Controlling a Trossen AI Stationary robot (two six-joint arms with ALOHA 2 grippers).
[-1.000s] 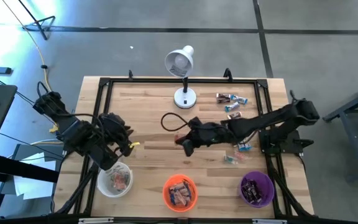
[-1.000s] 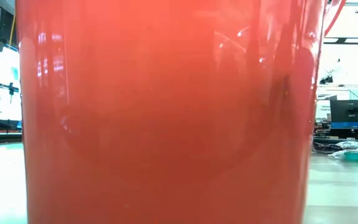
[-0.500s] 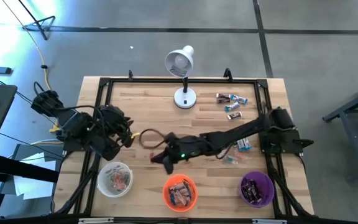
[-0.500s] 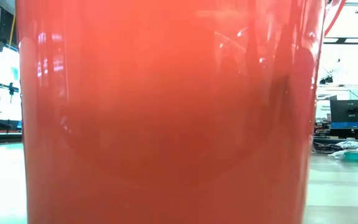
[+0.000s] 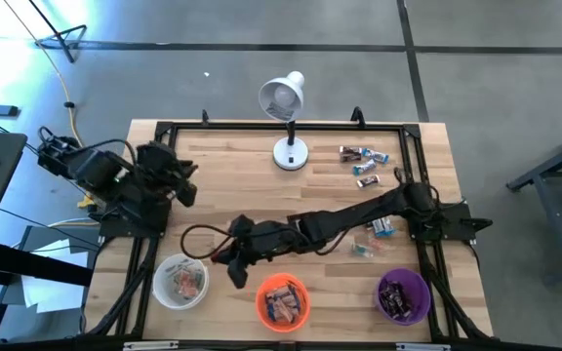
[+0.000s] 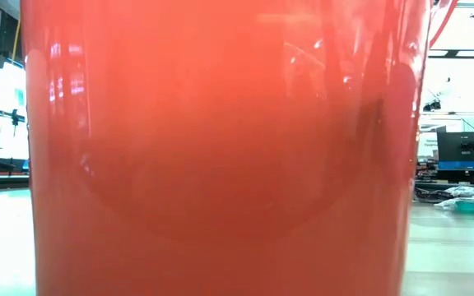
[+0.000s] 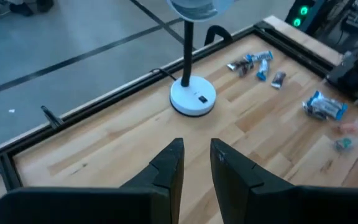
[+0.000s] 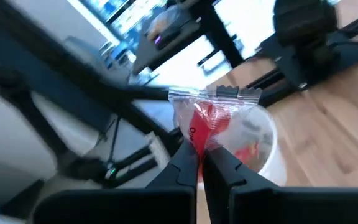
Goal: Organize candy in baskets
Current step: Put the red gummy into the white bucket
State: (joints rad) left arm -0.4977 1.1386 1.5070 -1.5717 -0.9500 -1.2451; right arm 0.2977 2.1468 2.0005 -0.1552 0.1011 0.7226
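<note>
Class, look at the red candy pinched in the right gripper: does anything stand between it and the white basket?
Nothing visible does. The right gripper holds the red candy beside the white basket, with only bare table between them.

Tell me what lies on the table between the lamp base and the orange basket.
High view: the right arm, stretched across between lamp base and orange basket.

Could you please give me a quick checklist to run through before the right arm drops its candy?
1. Right gripper shut on the candy: ok.
2. White basket lies ahead of the candy: ok.
3. Gripper over the basket: not ok, it is beside the rim.
4. Left gripper clear of the basket, back by the left edge: ok.
5. Room in the basket: ok.
</note>
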